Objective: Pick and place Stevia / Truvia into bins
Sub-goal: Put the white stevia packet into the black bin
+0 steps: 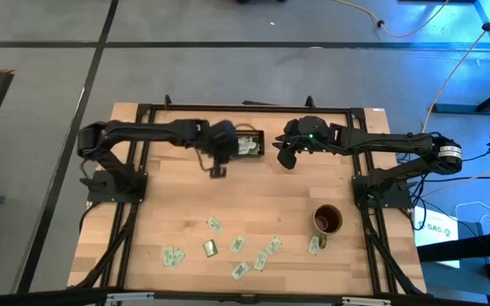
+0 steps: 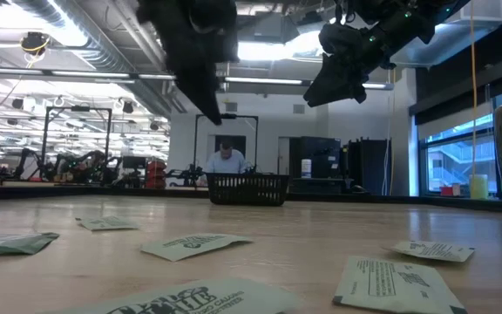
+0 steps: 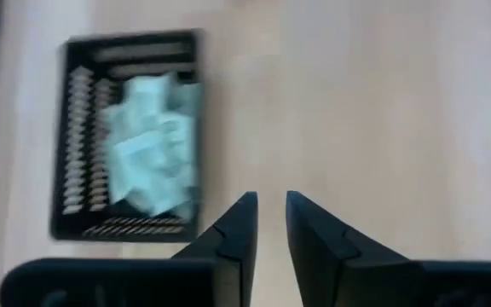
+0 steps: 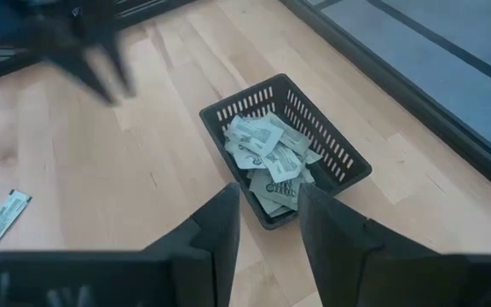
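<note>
The black bin (image 1: 250, 144) stands at the table's far middle with several pale green Stevia packets (image 4: 267, 158) heaped inside. More packets (image 1: 238, 245) lie flat on the near half of the table. My left gripper (image 3: 271, 205) hovers above the bare wood just beside the bin's near left corner, fingers apart with nothing between them. My right gripper (image 4: 269, 209) hangs open in the air to the right of the bin (image 4: 284, 141), pointing slantwise down at it and holding nothing.
A brownish mug (image 1: 327, 219) stands at the near right, one packet (image 1: 314, 245) next to it. Black frame rails (image 1: 134, 170) run along the table's left, right and far sides. A person (image 2: 227, 161) sits in the room beyond the table.
</note>
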